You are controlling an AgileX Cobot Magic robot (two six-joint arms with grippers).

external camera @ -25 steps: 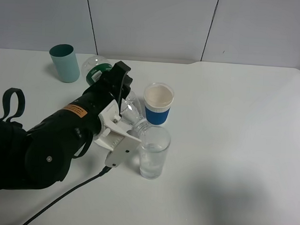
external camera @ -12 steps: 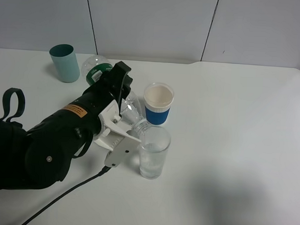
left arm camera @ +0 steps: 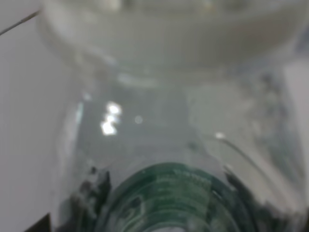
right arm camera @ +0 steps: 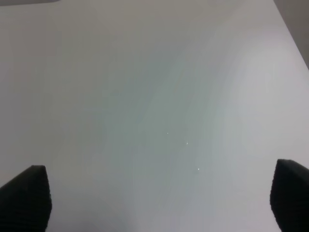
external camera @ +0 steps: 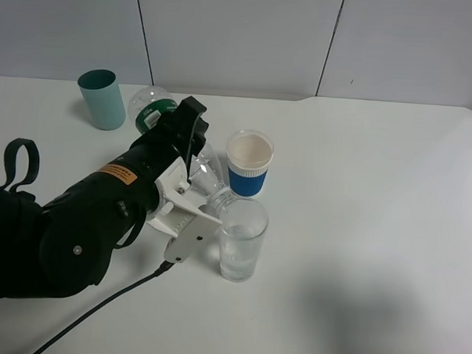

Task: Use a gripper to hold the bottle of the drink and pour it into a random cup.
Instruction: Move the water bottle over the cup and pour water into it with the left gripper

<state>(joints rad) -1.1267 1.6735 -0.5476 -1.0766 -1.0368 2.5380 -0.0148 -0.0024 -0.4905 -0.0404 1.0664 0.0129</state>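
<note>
In the exterior high view my left gripper, a bulky black device with a white jaw piece, is shut on the bottle of the drink. The clear bottle with its green label is tipped over, its open neck resting at the rim of the cup, a tall clear glass holding some water. The left wrist view is filled by the blurred bottle. My right gripper is open over bare white table, its black fingertips far apart; it does not show in the exterior high view.
A white paper cup with a blue sleeve stands just behind the glass, close to the bottle. A teal tumbler stands at the back left. A black cable trails toward the front edge and a strap loops at the left.
</note>
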